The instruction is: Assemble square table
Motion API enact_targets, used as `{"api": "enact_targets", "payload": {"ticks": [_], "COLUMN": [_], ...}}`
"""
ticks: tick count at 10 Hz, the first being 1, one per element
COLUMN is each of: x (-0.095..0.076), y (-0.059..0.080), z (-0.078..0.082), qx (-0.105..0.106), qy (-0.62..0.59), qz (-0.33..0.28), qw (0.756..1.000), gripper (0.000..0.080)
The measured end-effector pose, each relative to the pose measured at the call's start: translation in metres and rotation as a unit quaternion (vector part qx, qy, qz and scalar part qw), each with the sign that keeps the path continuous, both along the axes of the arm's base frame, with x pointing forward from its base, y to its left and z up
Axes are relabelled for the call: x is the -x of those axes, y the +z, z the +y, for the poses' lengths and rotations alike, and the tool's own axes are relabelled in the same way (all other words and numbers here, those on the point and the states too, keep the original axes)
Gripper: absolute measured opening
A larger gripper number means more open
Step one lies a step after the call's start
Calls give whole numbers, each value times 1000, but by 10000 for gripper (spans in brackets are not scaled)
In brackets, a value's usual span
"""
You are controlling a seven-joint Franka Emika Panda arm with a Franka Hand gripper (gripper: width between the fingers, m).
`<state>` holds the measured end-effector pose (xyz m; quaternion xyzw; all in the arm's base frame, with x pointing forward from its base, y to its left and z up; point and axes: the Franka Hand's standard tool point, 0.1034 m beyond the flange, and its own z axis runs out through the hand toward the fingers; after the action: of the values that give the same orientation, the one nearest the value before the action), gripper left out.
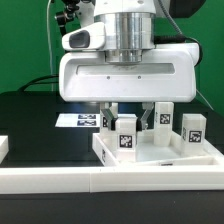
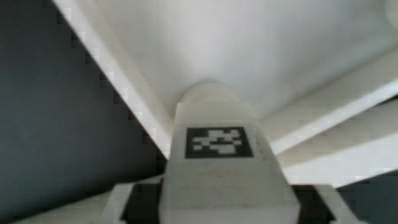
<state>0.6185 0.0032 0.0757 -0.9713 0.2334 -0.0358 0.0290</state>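
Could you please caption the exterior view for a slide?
Gripper lowered over the tabletop, among upright tagged legs.

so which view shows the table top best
The exterior view: the whole square table top with its raised rim and upright legs shows. The wrist view gives only a close slice of its surface and rim.

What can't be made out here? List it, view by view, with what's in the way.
- Tool grip: the wrist view cuts the fingertips off at its edge beside the leg. The exterior view is too small to show contact.
- Square table top: the wrist view shows only a blurred corner. In the exterior view its near side is cut off by the rail in front.
- Marker board: partly behind the tool, tags too small to read.
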Motion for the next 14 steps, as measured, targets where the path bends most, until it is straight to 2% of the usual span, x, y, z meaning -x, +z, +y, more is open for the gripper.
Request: {"api": "enact_targets", "payload": {"ticks": [3, 6, 8, 10, 11, 13, 14], "x": [3, 3, 3, 2, 2, 3, 3], "y": [-1, 0, 0, 0, 1, -1, -1], "z": [3, 2, 3, 4, 5, 5, 6], "qx": [-11, -26, -48, -58, -64, -66, -73], "qy": [-150, -277, -376, -441, -492, -534, -564], "qz": [3, 2, 8, 12, 17, 20, 23], "qw": [989, 961, 925, 896, 868, 843, 822], "gripper": [290, 290, 290, 290, 291, 291, 291]}}
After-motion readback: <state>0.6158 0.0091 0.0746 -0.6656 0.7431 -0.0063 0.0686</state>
